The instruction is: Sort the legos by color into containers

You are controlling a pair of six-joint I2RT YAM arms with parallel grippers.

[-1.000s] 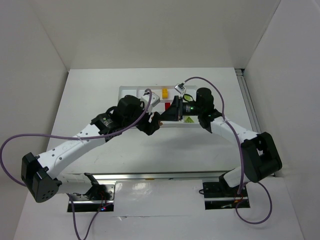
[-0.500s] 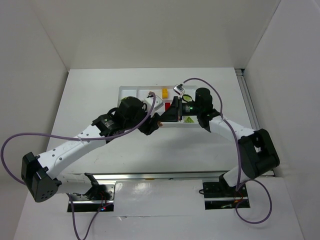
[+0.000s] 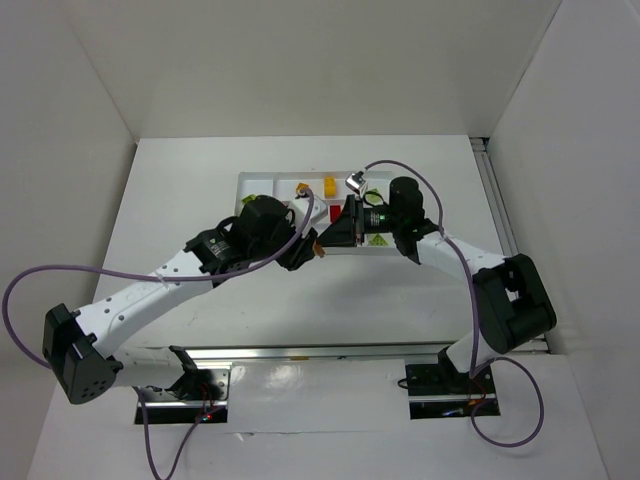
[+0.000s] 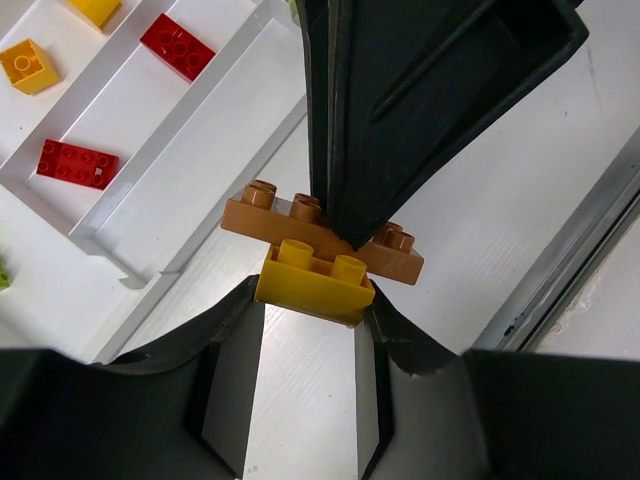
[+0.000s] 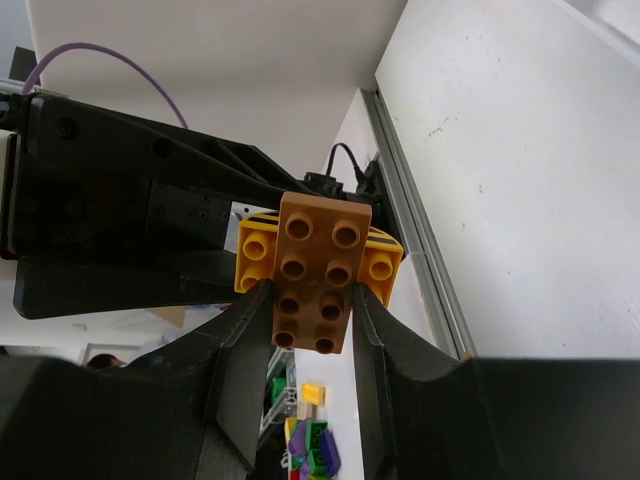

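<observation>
A yellow brick [image 4: 315,282] is clamped in the left gripper [image 4: 312,300], the attached brown brick [image 4: 262,213] in the right gripper [image 5: 312,295]. At 10 o'clock the tray [image 4: 190,170] is partly hidden behind it.

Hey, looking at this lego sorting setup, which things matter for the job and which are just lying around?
Job:
brown brick, held by right gripper
yellow brick stuck to it, held by left gripper
white tray
red bricks in it

Just there:
purple cable
metal rail
</observation>
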